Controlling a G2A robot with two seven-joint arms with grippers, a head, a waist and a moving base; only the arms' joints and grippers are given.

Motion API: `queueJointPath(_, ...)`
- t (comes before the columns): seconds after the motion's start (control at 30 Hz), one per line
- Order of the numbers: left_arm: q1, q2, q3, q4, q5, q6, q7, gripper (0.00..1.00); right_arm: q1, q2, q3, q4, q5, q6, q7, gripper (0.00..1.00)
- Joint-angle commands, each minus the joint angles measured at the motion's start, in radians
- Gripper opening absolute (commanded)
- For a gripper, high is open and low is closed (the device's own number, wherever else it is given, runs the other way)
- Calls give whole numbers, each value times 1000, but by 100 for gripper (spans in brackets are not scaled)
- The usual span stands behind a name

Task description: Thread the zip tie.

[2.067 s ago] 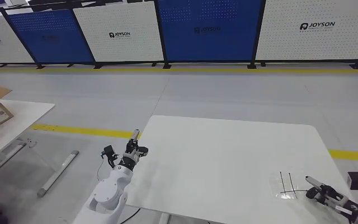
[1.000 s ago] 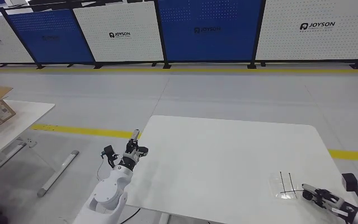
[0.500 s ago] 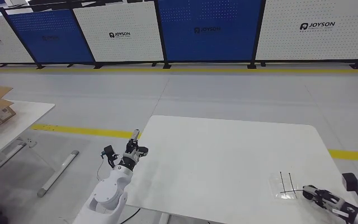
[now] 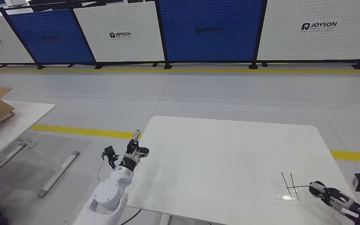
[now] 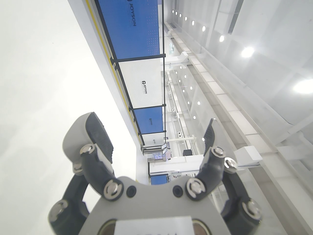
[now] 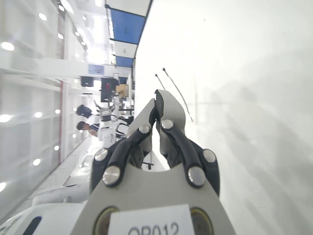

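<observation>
The right gripper [image 4: 313, 187] grasps the zip tie [image 4: 298, 187], which stretches left from it; the released left gripper [image 5: 159, 135] hangs well apart, leftward.

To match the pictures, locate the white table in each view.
Top view: table lower centre-right; right gripper holds a zip tie there.
Left wrist view: table beside the open left gripper.
Right wrist view: table beyond the shut right gripper.
Shared landmark: blue panels.
</observation>
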Motion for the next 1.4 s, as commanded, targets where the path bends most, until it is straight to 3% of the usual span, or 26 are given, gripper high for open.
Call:
queueJointPath(0.0,0,0,0,0,0,0,0,100,-9,-1,16,8,92,-11,35,0)
queueJointPath(0.17,0,0,0,0,0,0,0,100,-6,7,32,35,162,-5,170,0)
queueJointPath(0.63,0,0,0,0,0,0,0,100,-5,8,32,37,159,-5,176,0)
queueJointPath(0.8,0,0,0,0,0,0,0,100,-32,-2,24,-23,224,-2,69,0)
queueJointPath(0.9,0,0,0,0,0,0,0,100,-93,-14,12,-115,248,-37,-26,0)
queueJointPath(1.07,0,0,0,0,0,0,0,100,-176,-31,-63,-261,225,-29,-162,0)
queueJointPath(1.37,0,0,0,0,0,0,0,100,-176,-31,-63,-261,225,-29,-162,0)
